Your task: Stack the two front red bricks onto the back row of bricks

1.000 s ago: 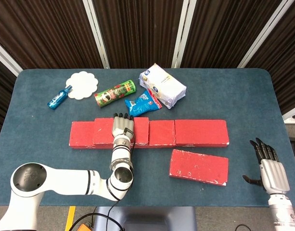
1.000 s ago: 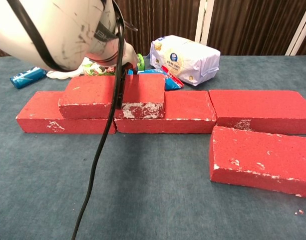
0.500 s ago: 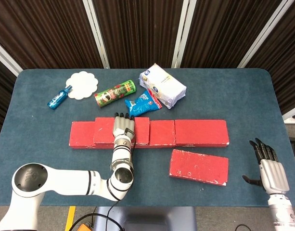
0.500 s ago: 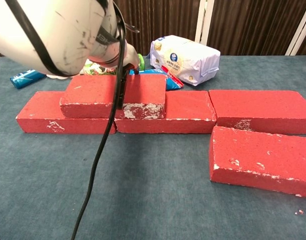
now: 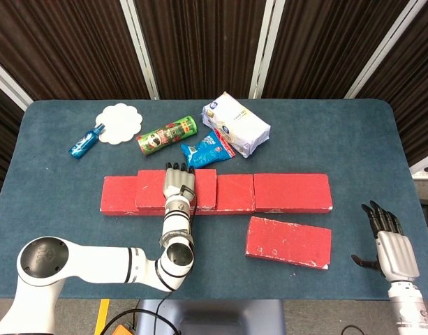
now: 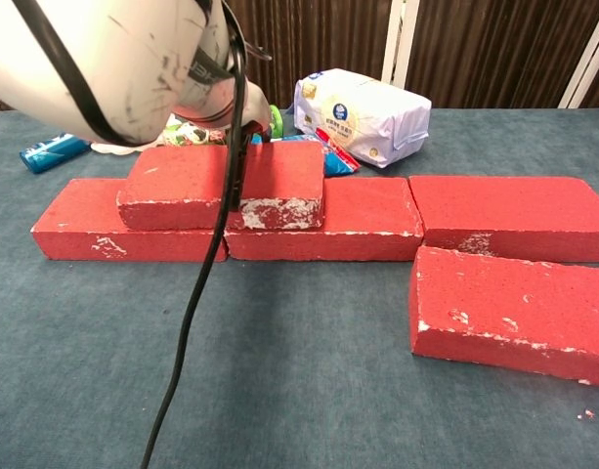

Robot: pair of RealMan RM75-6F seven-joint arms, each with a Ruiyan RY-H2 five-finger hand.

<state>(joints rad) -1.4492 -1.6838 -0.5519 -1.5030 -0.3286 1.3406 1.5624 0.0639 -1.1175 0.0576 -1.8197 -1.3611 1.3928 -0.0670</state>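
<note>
From the head view, the left hand [image 5: 178, 184] lies palm down on the stacked brick [image 5: 151, 190], its fingers bent down over the far edge; whether they grip that edge or only rest on it cannot be told. This brick sits on the left part of the back row of bricks [image 5: 292, 192], covering the joint between two of them, and the hand and forearm hide its middle. The front brick [image 5: 288, 241] lies flat on the blue tabletop [image 5: 53, 178], just in front of the row's right end and slightly skewed. The right hand [image 5: 393, 246] hangs near the tabletop's right edge, well apart from the bricks, fingers spread and holding nothing; its wrist is cut off by the frame. Behind the row lie a chips can [image 5: 167, 135], a blue snack bag [image 5: 207, 149], a white packet [image 5: 235, 125], a white doily [image 5: 119, 123] and a small blue bottle [image 5: 85, 141].

From the chest view, the left arm [image 6: 113, 59] fills the upper left and hides the hand almost entirely, so its fingers cannot be made out. A black cable [image 6: 196, 303] hangs across the stacked brick [image 6: 182, 181]. The front brick [image 6: 514, 313] is cut off at the right edge. The white packet [image 6: 363, 117] shows clearly; the can and snack bag are mostly hidden.
</note>
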